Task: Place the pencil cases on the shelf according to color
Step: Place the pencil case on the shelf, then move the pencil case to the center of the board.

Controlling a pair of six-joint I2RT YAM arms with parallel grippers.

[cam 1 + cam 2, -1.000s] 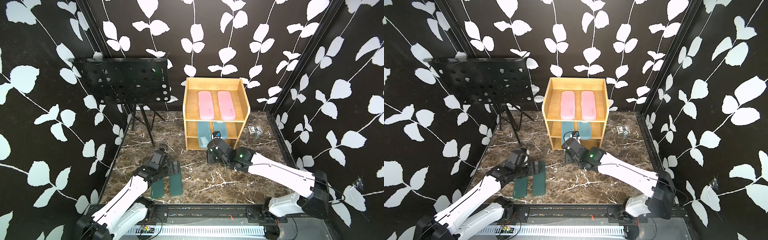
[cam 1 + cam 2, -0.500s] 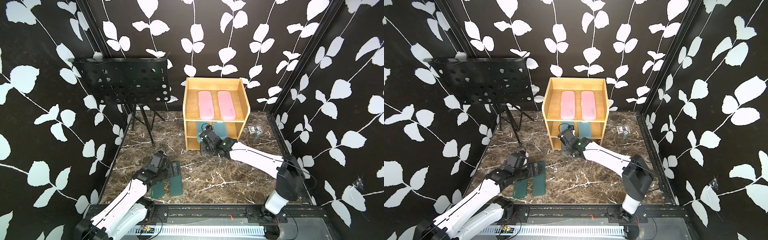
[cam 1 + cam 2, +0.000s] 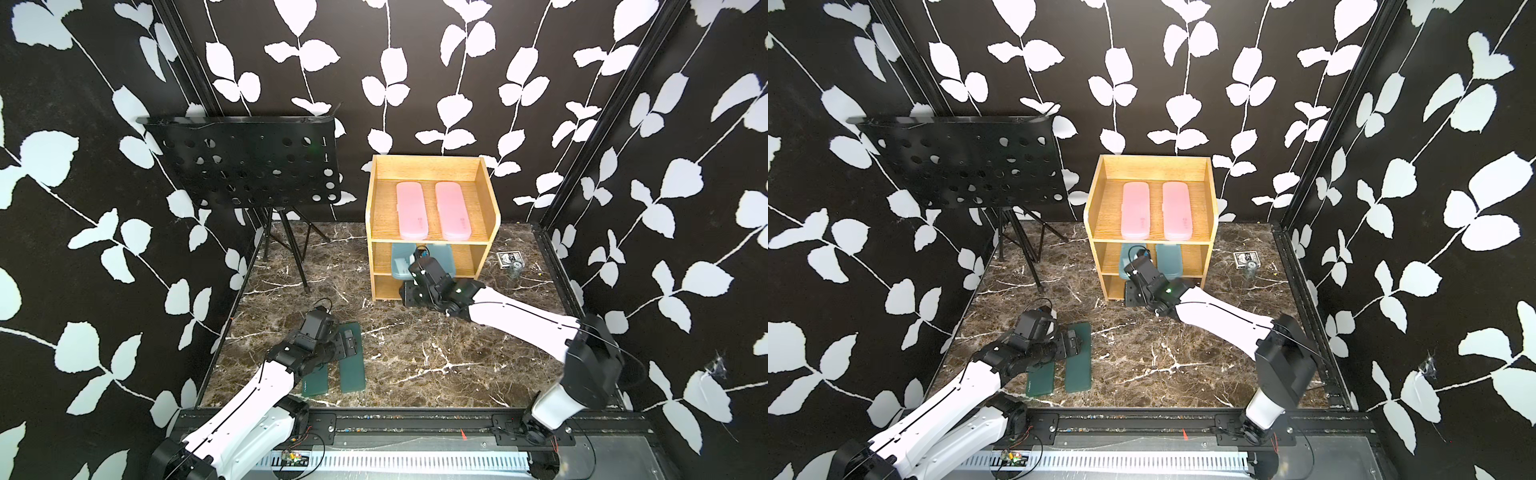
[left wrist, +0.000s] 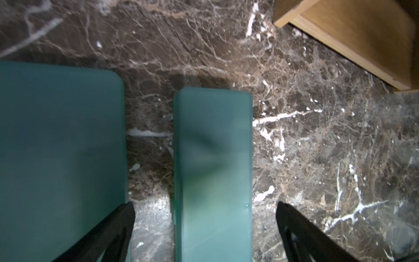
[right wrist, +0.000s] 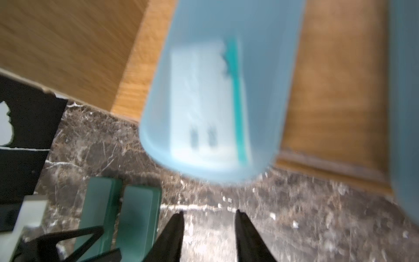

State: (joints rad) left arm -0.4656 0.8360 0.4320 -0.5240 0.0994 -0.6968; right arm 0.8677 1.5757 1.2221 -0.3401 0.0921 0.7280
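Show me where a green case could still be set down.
Bottom tier of the shelf looks bare, though the right arm hides part. Marble floor between green cases and right arm is free. Pink cases fill the top tier; blue cases the middle.

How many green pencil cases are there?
2. The first green case lies on the marble table between the left gripper's open jaws; the second green case lies beside it, partly under that arm. The shelf's bottom tier is partly hidden.

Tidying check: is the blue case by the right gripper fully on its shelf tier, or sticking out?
Sticking out: on the shelf, the blue case overhangs the front edge at its rounded end.
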